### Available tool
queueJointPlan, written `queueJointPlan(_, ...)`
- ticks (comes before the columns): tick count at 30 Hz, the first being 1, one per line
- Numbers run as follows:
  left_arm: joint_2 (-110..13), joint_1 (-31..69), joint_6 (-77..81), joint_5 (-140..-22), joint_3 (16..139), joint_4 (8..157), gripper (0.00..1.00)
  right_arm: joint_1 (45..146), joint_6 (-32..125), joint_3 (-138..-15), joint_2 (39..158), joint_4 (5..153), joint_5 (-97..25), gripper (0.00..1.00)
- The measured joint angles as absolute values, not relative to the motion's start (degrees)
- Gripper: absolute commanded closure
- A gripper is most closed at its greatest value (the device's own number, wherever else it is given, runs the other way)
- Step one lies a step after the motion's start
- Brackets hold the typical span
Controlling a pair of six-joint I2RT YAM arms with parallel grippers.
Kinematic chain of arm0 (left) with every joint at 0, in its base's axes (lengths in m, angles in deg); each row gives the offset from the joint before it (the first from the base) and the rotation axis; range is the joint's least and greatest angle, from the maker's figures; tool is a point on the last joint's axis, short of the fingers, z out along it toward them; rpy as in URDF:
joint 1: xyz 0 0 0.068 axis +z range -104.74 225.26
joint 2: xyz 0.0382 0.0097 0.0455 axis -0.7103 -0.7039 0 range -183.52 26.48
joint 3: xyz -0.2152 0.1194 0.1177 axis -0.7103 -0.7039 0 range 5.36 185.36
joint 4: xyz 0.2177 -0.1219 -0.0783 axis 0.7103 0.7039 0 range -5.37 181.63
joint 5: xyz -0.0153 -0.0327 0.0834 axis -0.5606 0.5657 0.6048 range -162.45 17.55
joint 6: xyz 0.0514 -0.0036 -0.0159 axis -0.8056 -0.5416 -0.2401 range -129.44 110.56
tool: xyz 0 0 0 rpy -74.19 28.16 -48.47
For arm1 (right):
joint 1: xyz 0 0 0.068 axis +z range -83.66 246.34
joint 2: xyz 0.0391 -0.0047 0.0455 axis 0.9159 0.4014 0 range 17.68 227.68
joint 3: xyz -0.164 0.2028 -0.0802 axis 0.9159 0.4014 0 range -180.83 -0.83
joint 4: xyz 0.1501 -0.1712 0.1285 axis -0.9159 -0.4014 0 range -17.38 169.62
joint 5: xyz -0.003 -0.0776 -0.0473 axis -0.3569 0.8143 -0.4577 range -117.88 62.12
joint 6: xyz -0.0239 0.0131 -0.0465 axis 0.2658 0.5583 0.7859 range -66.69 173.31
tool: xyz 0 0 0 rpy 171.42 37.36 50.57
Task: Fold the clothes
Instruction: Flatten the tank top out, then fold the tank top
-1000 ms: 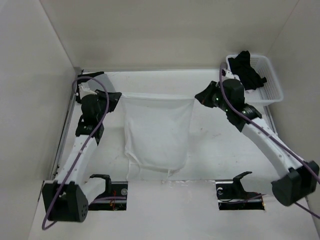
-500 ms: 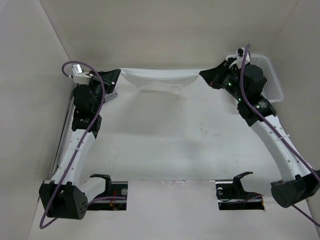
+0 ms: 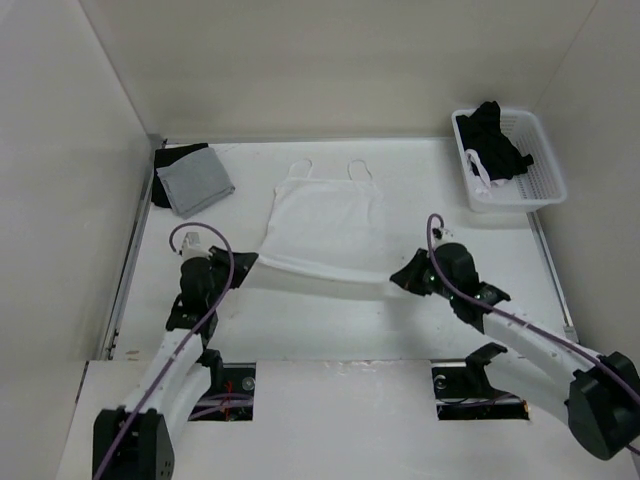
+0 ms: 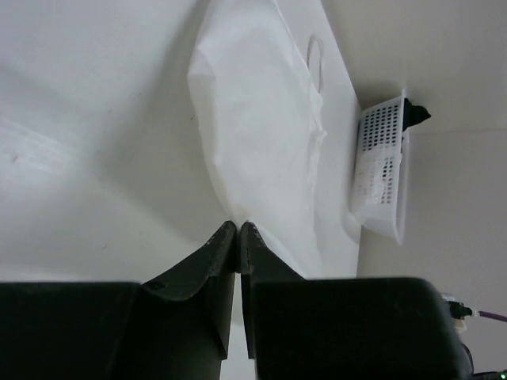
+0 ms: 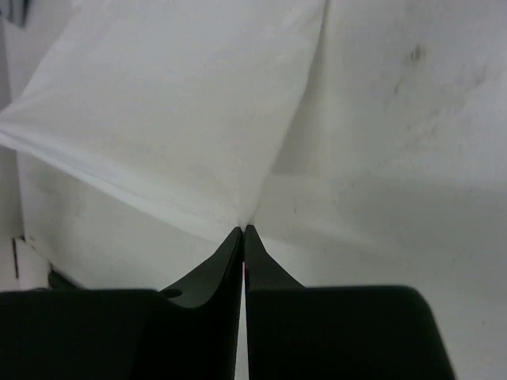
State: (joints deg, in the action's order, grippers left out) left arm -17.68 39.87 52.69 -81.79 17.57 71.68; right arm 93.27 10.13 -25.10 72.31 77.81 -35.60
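a white tank top (image 3: 325,215) lies spread in the middle of the tabletop (image 3: 430,210). its two narrow loop straps (image 3: 302,168) point toward the far edge and its hem faces the near edge, where my arms are mounted.

my left pincer (image 3: 245,262) is clenched on the hem's left corner. in the left wrist view the two dark fingers meet at their tips (image 4: 238,226), with a thin fold of the white fabric (image 4: 261,142) nipped between them. from there the cloth runs away across the tabletop toward one strap loop (image 4: 315,59).

my right pincer (image 3: 398,281) is clenched on the hem's right corner. in the right wrist view its fingertips (image 5: 243,229) are pressed together on a point of the fabric (image 5: 174,103), which fans out from the grip in a wide triangle.

the hem is stretched in a straight band between the two pincers. it seems to sit slightly off the tabletop, while the strap end lies flat.

a grey square cloth (image 3: 195,182) sits in the far left corner, resting partly on a black garment (image 3: 165,158). a white mesh basket (image 3: 520,198) stands in the far right corner, well apart from the tank top, with more black clothing (image 3: 495,140) heaped inside it. the basket also shows at the edge of the left wrist view (image 4: 380,174).
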Motion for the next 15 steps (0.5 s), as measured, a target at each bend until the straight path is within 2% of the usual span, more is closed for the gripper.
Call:
queueJointPlan(4,-2.03,39.67,51.27,-82.38,12.17,80.57,0.95,103.0,6.48,-19.68,64.07,75.41,-31.58,0.95)
queueJointPlan(9,16.04,38.78,50.5,-82.6,11.84,93.58,0.95,116.38,1.97,-20.31,52.51,70.45,-24.67,0.94)
queueJointPlan(12,17.22,38.34,50.11,-81.82,13.02,97.62,0.94,118.37,1.76,-22.74,52.55,68.22,-22.16,0.94)
queueJointPlan(15,11.06,38.49,49.82,-80.26,14.66,97.05,0.94,113.97,3.46,-25.56,57.71,68.61,-22.31,0.94)
